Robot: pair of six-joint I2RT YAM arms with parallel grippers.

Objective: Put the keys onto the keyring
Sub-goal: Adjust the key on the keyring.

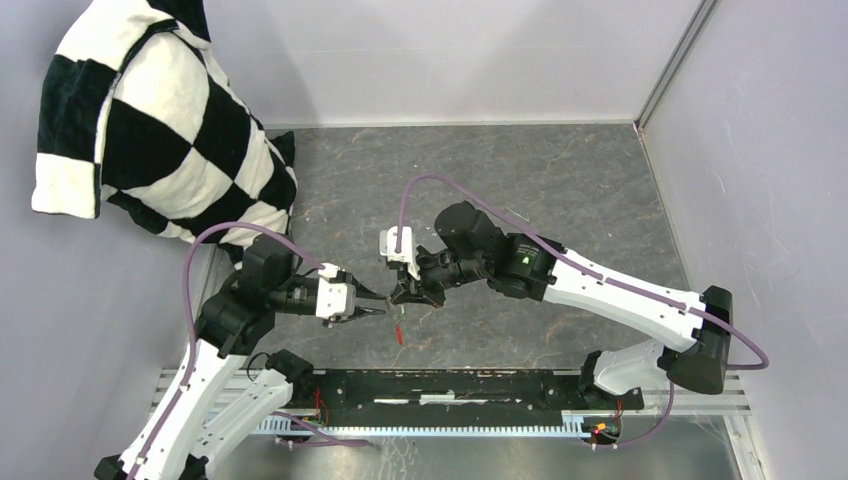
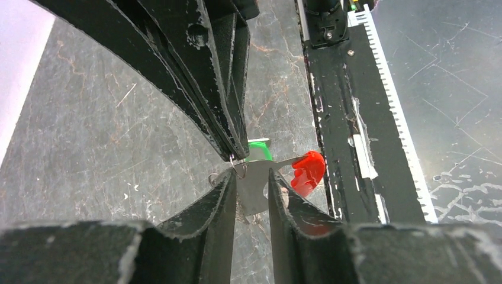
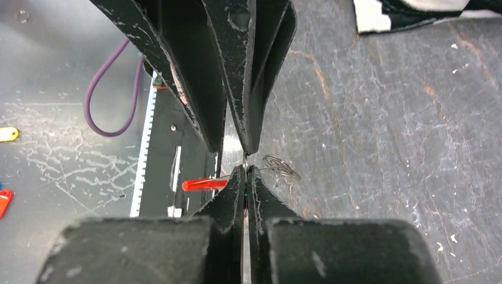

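Held above grey tabletop (image 1: 560,180): keyring (image 3: 281,167) w/ red key (image 1: 399,333) pointing lengthwise twd near edge.

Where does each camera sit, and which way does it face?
Top external: above and behind, looking down on the table; left arm, right arm show.
Left wrist: on its arm, facing past the left claw to the green key.
Right wrist: likewise, facing past the right claw to the left claw.
Both wrist views share the keyring with the red key.
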